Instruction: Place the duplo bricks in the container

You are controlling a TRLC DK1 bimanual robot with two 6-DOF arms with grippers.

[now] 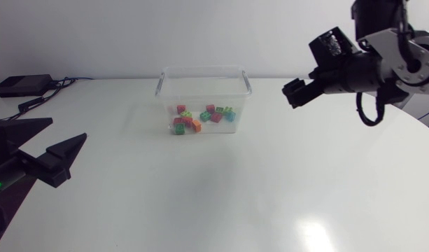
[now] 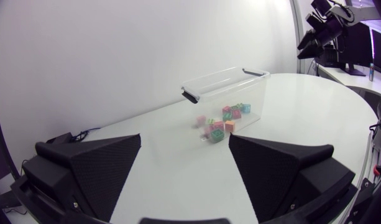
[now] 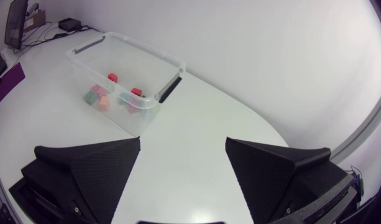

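The clear container (image 1: 204, 71) stands upright on the table (image 1: 270, 196), open top up, in the far middle of it. In the head view its long axis runs left to right, with a dark handle on each short end, left (image 1: 159, 84) and right (image 1: 248, 82). The bricks (image 1: 200, 119) lie loose on its floor in a small scatter of red, green, orange, pink and blue-green pieces, gathered toward the near wall. We cannot make out which way any single brick points.

Our left pincer (image 1: 68, 128) is held above the near left of the table, well apart from the container. Its two fingers are spread wide with nothing between them. In its own view the left pincer (image 2: 184, 137) points across the table at the container (image 2: 224, 79), and the bricks (image 2: 226, 121) show through the wall.

Our right arm (image 1: 403, 63) comes in at the far right and is held above the table. The right pincer (image 1: 297, 92) points left toward the container, off to its right and not touching it. In its wrist view the right pincer (image 3: 183, 142) has its fingers apart and empty, with the container (image 3: 134, 46) ahead and below and the bricks (image 3: 112, 93) inside.

The table is plain white and glossy, with a rounded edge on the right. A small black box (image 1: 22, 85) with cables (image 1: 60, 82) lies at its far left.
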